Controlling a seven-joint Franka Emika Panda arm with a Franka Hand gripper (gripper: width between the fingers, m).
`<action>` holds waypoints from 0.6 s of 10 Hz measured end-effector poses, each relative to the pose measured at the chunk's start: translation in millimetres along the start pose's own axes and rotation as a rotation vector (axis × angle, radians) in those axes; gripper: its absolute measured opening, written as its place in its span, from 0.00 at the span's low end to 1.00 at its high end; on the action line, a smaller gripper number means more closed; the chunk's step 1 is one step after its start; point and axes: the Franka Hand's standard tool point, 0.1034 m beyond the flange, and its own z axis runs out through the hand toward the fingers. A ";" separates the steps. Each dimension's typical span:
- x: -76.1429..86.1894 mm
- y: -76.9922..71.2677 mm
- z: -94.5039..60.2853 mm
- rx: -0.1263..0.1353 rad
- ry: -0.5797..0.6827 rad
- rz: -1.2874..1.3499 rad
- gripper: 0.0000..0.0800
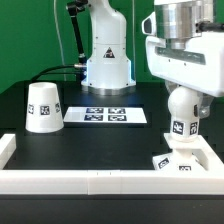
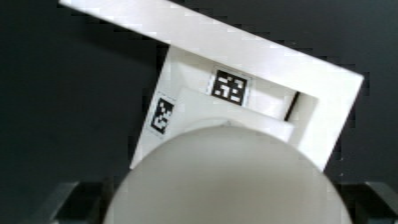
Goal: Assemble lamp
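- Nearest my exterior camera, a low white wall (image 1: pixel 100 180) runs along the front edge of the black table (image 1: pixel 100 145) and turns back at both ends.
- In the corner that this wall forms on the exterior view's right lies the lamp's flat square base (image 1: pixel 178 163), its black-and-white tags facing up. My wrist camera shows it pushed against the wall.
- The ball-shaped bulb (image 1: pixel 182 118) stands upright on top of the base, a tag on the side facing me.
- The gripper (image 1: pixel 183 98) reaches straight down onto the bulb from above. On the wrist camera I see the dark fingers (image 2: pixel 80 200) on either side of the rounded bulb, closed part way against it with no gap showing, so I read the bulb as gripped.
- Farther back, on the exterior view's left and well apart from the bulb, the tapered shade (image 1: pixel 43 107) stands alone, narrow end up.
- Beyond it, near the table's middle, the marker board (image 1: pixel 110 115) lies flat.
- Farthest away, the arm's white pedestal (image 1: pixel 105 62) rises behind the marker board.
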 end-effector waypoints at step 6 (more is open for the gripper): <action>-2.5 -0.9 0.4 0.007 -0.019 0.078 0.85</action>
